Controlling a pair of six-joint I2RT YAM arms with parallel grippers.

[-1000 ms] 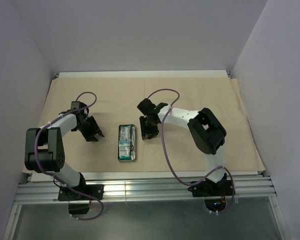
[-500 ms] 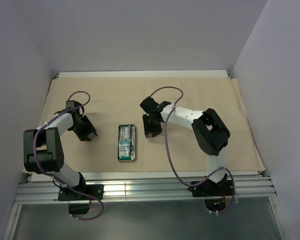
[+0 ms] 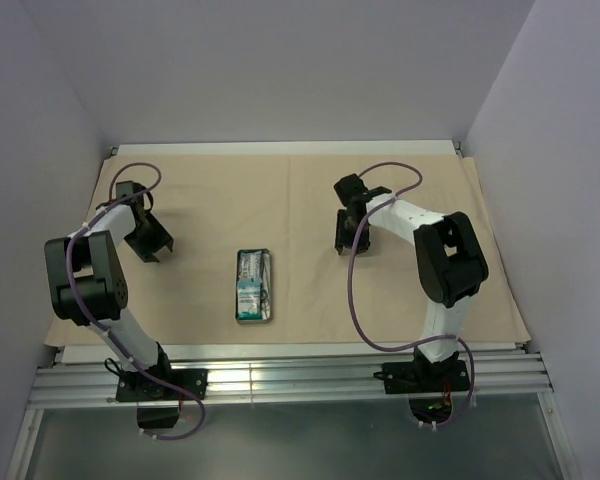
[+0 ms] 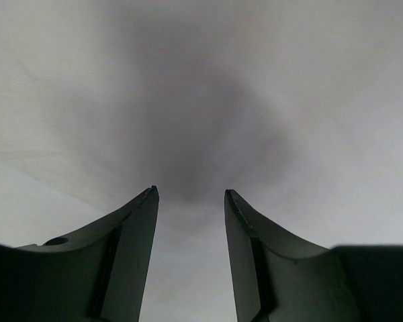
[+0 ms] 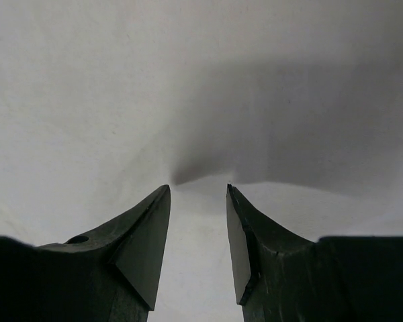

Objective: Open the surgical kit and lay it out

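The tan wrap (image 3: 300, 190) lies spread flat over the table. On it, near the front middle, stands the small grey tray (image 3: 254, 311), with a teal-white packet (image 3: 247, 295) and dark instruments inside; I cannot make out the instruments singly. My left gripper (image 3: 152, 248) hangs low over the wrap, well left of the tray. Its jaws are open in the left wrist view (image 4: 190, 194), with only paper under them. My right gripper (image 3: 346, 246) is right of the tray and slightly farther back. It is also open (image 5: 198, 188) over bare paper.
The wrap's front edge (image 3: 280, 345) ends just before the metal rail (image 3: 290, 375) where the arm bases are bolted. Pale walls close in the left, back and right sides. Purple cables (image 3: 352, 300) loop from both arms.
Both arms have swung away from the tray. The left gripper went left and back, the right gripper right and back. The tray has not moved.
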